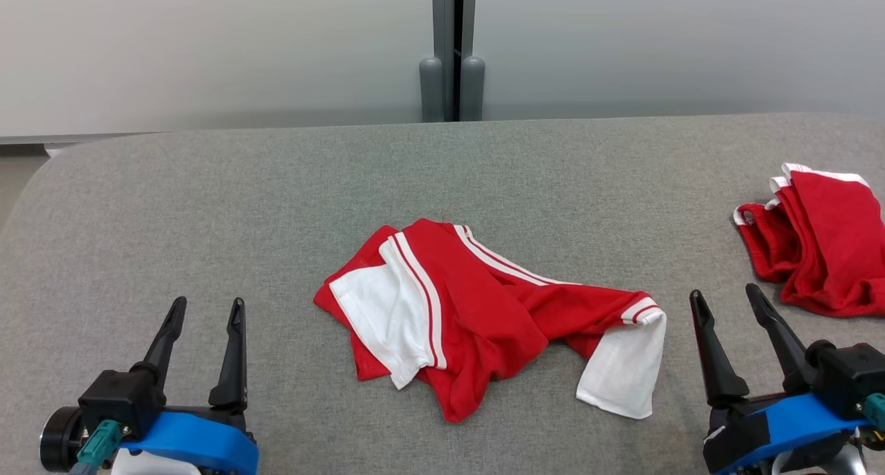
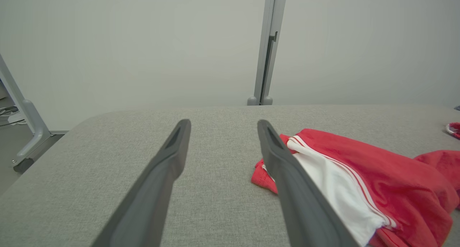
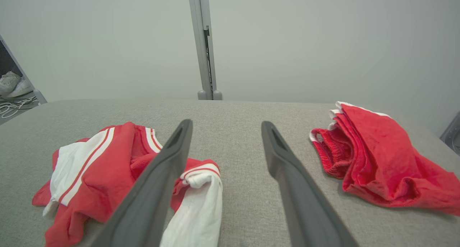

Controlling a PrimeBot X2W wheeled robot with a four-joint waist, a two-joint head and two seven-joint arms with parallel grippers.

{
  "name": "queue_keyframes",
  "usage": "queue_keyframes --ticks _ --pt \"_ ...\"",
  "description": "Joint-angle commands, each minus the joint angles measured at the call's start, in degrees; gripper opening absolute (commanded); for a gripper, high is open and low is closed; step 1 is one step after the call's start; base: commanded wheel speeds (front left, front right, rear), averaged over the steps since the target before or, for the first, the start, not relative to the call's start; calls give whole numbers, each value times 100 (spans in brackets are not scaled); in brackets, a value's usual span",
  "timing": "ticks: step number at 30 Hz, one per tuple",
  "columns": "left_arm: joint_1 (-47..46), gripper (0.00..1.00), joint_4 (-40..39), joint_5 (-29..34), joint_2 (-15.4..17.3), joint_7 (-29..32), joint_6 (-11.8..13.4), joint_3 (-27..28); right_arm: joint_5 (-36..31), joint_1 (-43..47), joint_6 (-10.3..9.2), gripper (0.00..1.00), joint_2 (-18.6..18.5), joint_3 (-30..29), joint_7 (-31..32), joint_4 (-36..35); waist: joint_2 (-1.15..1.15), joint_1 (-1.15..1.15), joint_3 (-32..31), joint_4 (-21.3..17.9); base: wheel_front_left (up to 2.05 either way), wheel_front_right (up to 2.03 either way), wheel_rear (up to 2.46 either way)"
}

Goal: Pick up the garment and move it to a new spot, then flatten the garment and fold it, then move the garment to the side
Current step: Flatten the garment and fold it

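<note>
Head view: crumpled garment [image 1: 477, 302] lies lengthwise left to right, left claw [image 1: 209, 302] and right claw [image 1: 725, 292] both spread

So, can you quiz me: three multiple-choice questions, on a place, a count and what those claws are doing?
1. Where does the crumpled red-and-white garment lie?
A. on the floor
B. on the grey table, between left gripper and right gripper
C. hanging from a gripper
2. How many cloth heaps lie on the table?
A. one
B. four
C. two
3. How do the grippers stand?
A. both open, empty
B. both shut
C. one shut on cloth
Answers: 1 B, it rests between them; 2 C, a second red garment lies at right; 3 A, each gripper's jaws stand apart, nothing between.
</note>
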Motion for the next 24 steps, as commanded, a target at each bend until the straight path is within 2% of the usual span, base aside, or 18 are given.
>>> queue_keyframes --ticks 1,4,9,19,24 --pt "-41 100 -43 27 40 7 29 -4 21 51 1 100 0 -10 12 -19 1 0 12 -1 0 0 0" --pt "-181 100 -88 48 10 120 -56 -138 23 7 1 100 0 -18 12 -41 1 0 85 8 0 0 0" --pt "-578 100 56 90 -127 527 -367 -576 22 -87 1 100 0 11 18 -58 1 0 279 11 0 0 0" --pt "-1413 100 1049 0 -589 1059 -1028 -1289 12 -376 1 100 0 128 -10 -36 1 0 841 -189 0 0 0" --pt "-1696 100 1566 -30 -700 1114 -1201 -1420 61 -470 1 100 -1 144 -95 52 1 0 1041 -301 0 0 0"
